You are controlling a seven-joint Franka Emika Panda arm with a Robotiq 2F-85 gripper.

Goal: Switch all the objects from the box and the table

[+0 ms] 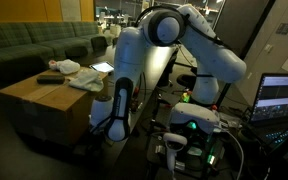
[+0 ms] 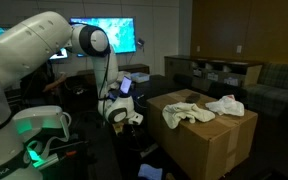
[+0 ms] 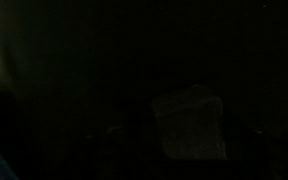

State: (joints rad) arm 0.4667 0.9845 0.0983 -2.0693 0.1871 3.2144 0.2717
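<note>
Arm: the white arm (image 1: 184, 40) (image 2: 34, 50) reached out and down from its base, with its last link hanging low beside the box.
Hand: the hand (image 1: 109, 128) (image 2: 127, 116) sat below the level of the box top, just beside the box wall nearest the robot and apart from it in both exterior views.
Hand state: I could not tell how far apart the fingers stood. They were too small and dark in both exterior views, and the wrist view did not show them. Nothing was seen in their hold.
Box: a brown cardboard box (image 1: 44, 110) (image 2: 209, 150) stood with its top closed flat and things lying on it.
Pale cloth: a crumpled pale cloth (image 1: 84, 78) (image 2: 184, 112) lay on the box top, at the end nearer the hand.
White cloth: a second, whiter cloth (image 1: 64, 67) (image 2: 226, 105) lay on the box top farther from the hand, apart from the first.
Dark item: a small flat dark item (image 1: 50, 77) lay on the box top near the white cloth in an exterior view. Its kind could not be made out.
Wrist view: it was almost black. Only a faint pale rectangular patch (image 3: 189, 125) showed, and it was not identifiable.
Surroundings: a sofa (image 1: 34, 45) (image 2: 279, 85) stood beyond the box. A lit laptop (image 1: 281, 98) was near the robot base. A bright screen (image 2: 104, 35) was behind the arm.
</note>
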